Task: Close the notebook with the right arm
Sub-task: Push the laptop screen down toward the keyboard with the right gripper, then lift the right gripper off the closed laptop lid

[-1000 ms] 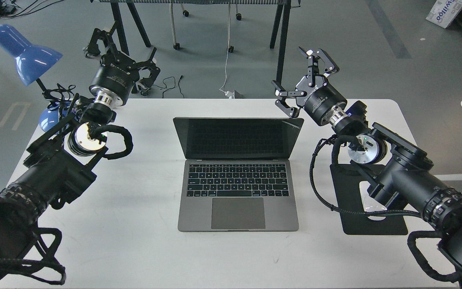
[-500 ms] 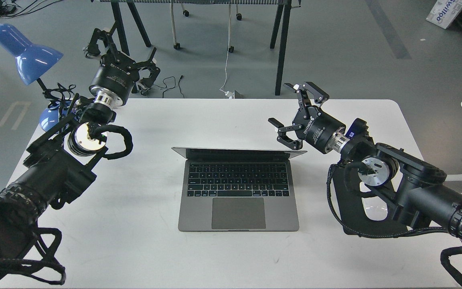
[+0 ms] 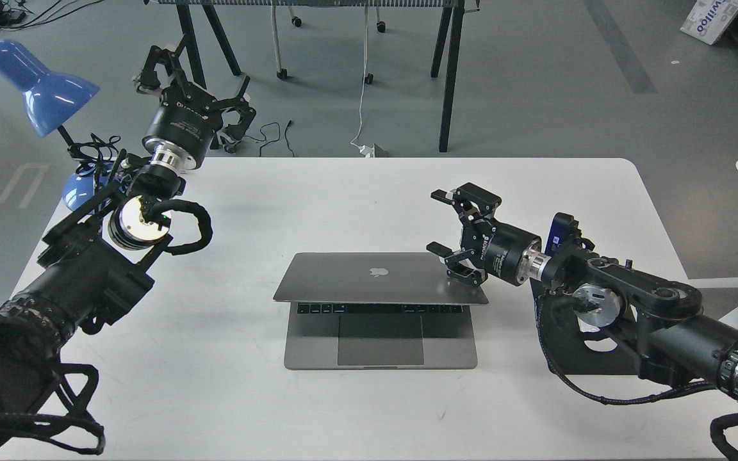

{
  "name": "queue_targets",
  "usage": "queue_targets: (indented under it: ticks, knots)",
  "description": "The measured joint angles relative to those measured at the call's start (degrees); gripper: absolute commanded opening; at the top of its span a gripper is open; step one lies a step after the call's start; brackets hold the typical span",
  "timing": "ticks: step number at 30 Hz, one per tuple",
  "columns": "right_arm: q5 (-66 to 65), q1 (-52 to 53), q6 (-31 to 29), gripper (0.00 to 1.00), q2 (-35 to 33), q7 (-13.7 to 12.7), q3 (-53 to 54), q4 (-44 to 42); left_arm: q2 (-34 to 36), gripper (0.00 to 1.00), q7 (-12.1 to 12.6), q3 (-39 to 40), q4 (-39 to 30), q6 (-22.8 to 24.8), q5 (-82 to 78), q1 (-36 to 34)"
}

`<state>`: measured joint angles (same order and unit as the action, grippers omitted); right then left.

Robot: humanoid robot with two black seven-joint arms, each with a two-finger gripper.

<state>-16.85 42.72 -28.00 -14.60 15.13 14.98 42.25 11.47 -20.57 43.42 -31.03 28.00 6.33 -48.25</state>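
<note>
Half-shut notebook, hinge away, long axis left-right.

Notebook lay mid-table; mouse pad to its right, desk lamp at the table's far-left corner.

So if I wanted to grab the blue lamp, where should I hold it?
Probably the thin dark stem under the blue shade, reaching in from the right: it is slim enough for fingers to close around. The shade looks too wide and rounded, and the left arm partly hides the base.
</note>
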Motion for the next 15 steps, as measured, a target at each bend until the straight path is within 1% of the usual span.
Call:
queue_targets:
  ticks: [8,15]
  knots:
    - [-5.93,-2.7,0.0,1.0,0.08,0.07,-3.05,-0.07,-0.05,1.0,0.0,0.0,0.0,0.0,0.0,0.0]
    - [-7.0,-2.87,0.0,1.0,0.08,0.08,-3.13,-0.07,-0.05,1.0,0.0,0.0,0.0,0.0,0.0,0.0]
